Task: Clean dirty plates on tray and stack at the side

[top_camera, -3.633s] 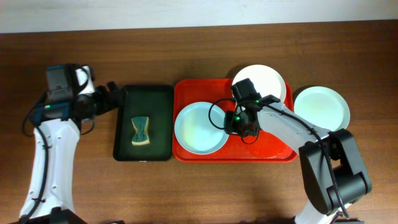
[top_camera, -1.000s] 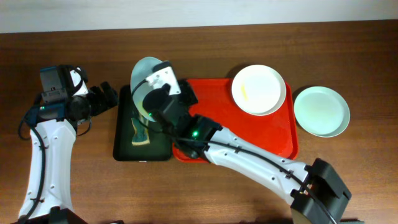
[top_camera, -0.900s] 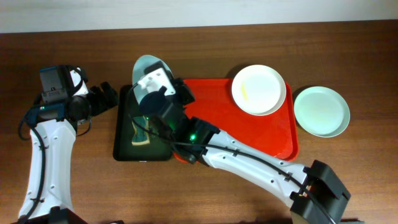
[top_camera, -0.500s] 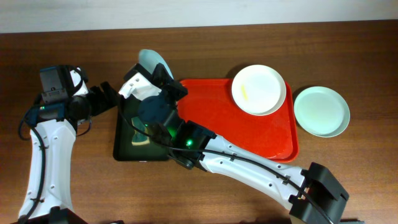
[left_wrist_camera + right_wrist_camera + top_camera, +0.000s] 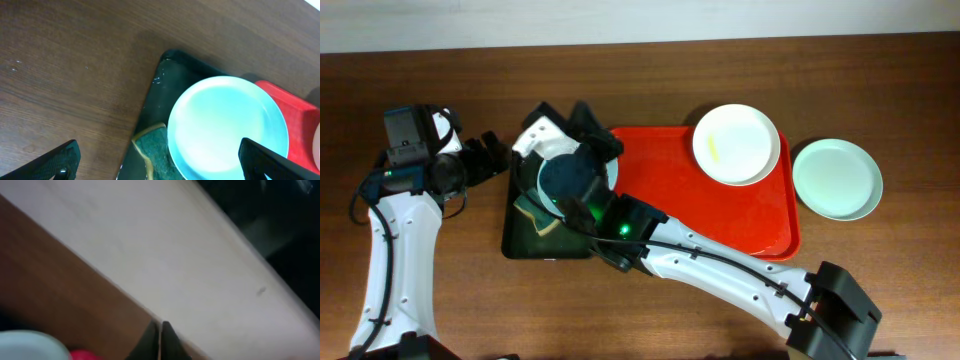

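Nearest, the right arm reaches from the near right corner across to the left, ending over the dark green tray (image 5: 164, 82). Its right gripper (image 5: 160, 339) has its fingers pressed together. No plate rim is caught between them.

Under that wrist lies a mint-green plate (image 5: 227, 127), roughly level, covering most of the dark green tray's width. Its near edge overlaps the sponge (image 5: 152, 155). My guess is that it sits here because this is the washing spot: plate and sponge are together, off the red tray (image 5: 720, 215) and within reach of both arms.

Just left of the dark green tray hovers the left gripper (image 5: 495, 153). It is spread wide and holds nothing. It points toward the sponge, probably ready to take it.

Farther right, the red tray is bare except for the white plate (image 5: 735, 143) on its far right corner, which shows a faint yellow smear and so is not yet cleaned.

Beyond the red tray's right rim, a second mint-green plate (image 5: 836, 178) rests on the table (image 5: 470, 300) — likely the start of the side stack.
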You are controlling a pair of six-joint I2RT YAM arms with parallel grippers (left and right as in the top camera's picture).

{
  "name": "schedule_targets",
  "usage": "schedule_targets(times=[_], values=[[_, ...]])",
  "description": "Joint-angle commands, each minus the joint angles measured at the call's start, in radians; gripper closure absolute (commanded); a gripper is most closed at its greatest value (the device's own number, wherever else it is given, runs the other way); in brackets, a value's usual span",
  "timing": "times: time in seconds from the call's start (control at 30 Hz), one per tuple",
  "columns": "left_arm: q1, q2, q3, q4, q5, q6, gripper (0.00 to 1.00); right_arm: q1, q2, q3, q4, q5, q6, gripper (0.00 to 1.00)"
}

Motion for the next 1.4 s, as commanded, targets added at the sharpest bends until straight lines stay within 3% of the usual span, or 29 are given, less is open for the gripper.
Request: schedule_targets(times=[0.0,0.03,0.13,0.43,0.57,0.73,0.83,0.87,1.0,1.13,1.27,1.3,1.33,1.37], values=[[0.004,-0.005,0.011,0.002,-0.004,-0.006,0.01,-0.027,-0.006,0.013,-0.121,-0.018,0.282,0.80],[0.004,-0.005,0.011,0.002,-0.004,-0.006,0.01,-0.042,-0.012,0.013,-0.172,-0.076,0.316,0.66],[0.004,-0.005,0.011,0.002,-0.004,-0.006,0.01,-0.105,-0.032,0.027,-0.303,-0.267,0.442,0.50],[0.004,-0.005,0.011,0.002,-0.004,-0.006,0.01,-0.500,-0.029,0.237,-0.734,-1.175,0.855,0.49],[0.004,-0.005,0.011,0.002,-0.004,-0.006,0.01,-0.617,-0.026,0.301,-0.884,-1.244,0.882,0.49],[0.004,-0.005,0.011,0.002,-0.004,-0.006,0.01,-0.617,0.008,0.313,-0.931,-1.247,0.881,0.34],[0.004,-0.005,0.011,0.002,-0.004,-0.006,0.01,-0.600,0.064,0.367,-1.000,-1.246,0.876,0.15],[0.004,-0.005,0.011,0.002,-0.004,-0.006,0.01,-0.592,0.093,0.398,-1.034,-1.245,0.872,0.02],[0.004,-0.005,0.011,0.002,-0.004,-0.006,0.01,-0.545,0.198,0.480,-1.093,-1.217,0.869,0.02],[0.004,-0.005,0.011,0.002,-0.004,-0.006,0.01,-0.467,0.267,0.480,-1.061,-1.062,0.869,0.01],[0.004,-0.005,0.011,0.002,-0.004,-0.006,0.01,-0.415,0.309,0.479,-1.003,-1.054,0.874,0.02],[0.004,-0.005,0.011,0.002,-0.004,-0.006,0.01,-0.402,0.317,0.479,-0.991,-1.054,0.874,0.06],[0.004,-0.005,0.011,0.002,-0.004,-0.006,0.01,-0.391,0.330,0.479,-0.985,-1.041,0.882,0.38],[0.004,-0.005,0.011,0.002,-0.004,-0.006,0.01,-0.382,0.332,0.478,-0.987,-1.020,0.893,0.53]])
